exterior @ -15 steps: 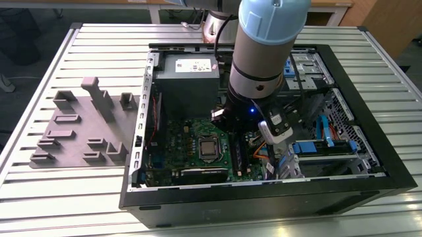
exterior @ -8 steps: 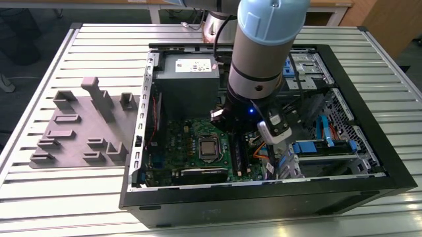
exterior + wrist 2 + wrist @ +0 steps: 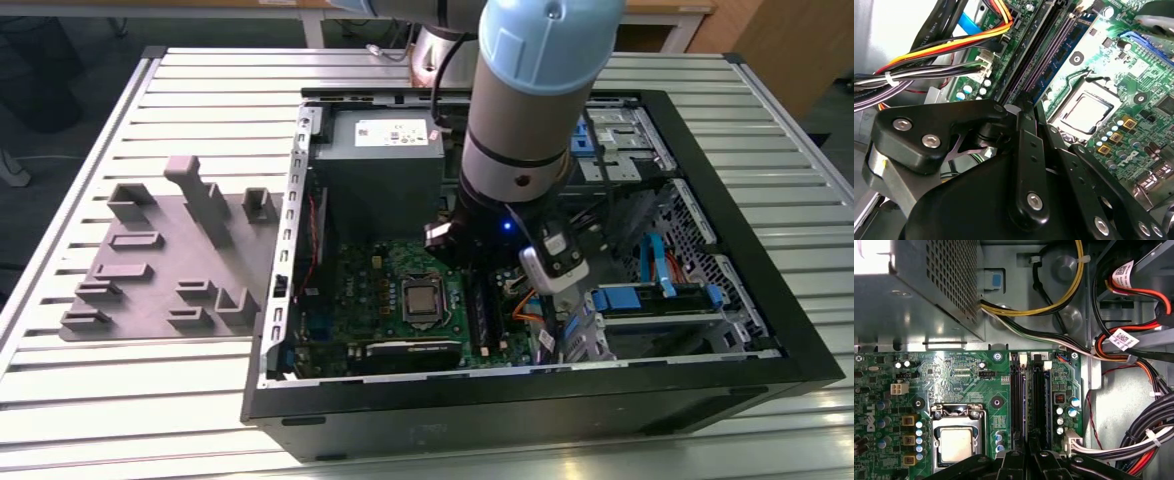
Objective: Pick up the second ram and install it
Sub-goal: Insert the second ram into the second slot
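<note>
Ram (image 3: 1026,107) sits pinched in the tool (image 3: 1024,112) above the green board's (image 3: 969,380) sockets (image 3: 1017,405).

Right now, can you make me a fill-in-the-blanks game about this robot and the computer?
The board under the end effector is coloured ____. The grey fixture lies on the table, ____ the computer case. The robot arm reaches down ____ the case. Missing words: green; outside; into.
</note>
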Robot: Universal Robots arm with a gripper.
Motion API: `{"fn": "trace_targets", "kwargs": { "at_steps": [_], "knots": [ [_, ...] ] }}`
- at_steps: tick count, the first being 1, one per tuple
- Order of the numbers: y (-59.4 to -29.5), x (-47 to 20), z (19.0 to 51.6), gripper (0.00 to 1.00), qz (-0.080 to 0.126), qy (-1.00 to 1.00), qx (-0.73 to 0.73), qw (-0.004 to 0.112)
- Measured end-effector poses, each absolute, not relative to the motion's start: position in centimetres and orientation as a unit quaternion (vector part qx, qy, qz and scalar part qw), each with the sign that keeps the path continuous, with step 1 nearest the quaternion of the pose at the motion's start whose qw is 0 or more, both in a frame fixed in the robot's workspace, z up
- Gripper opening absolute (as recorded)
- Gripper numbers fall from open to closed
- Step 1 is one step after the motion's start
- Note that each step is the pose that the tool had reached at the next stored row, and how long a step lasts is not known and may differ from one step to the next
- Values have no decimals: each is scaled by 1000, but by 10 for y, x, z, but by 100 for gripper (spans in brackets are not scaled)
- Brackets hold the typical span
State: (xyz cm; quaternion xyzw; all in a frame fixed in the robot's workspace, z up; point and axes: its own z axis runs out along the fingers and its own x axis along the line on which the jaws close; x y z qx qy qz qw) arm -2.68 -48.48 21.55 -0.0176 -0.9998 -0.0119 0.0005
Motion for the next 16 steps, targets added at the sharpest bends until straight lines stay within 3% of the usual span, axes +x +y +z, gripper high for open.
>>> {"fn": "trace_targets", "kwargs": {
  "at_steps": [16],
  "knots": [
    [-485,-28,212,14,-15,-1000,-18,1]
  ]
}}
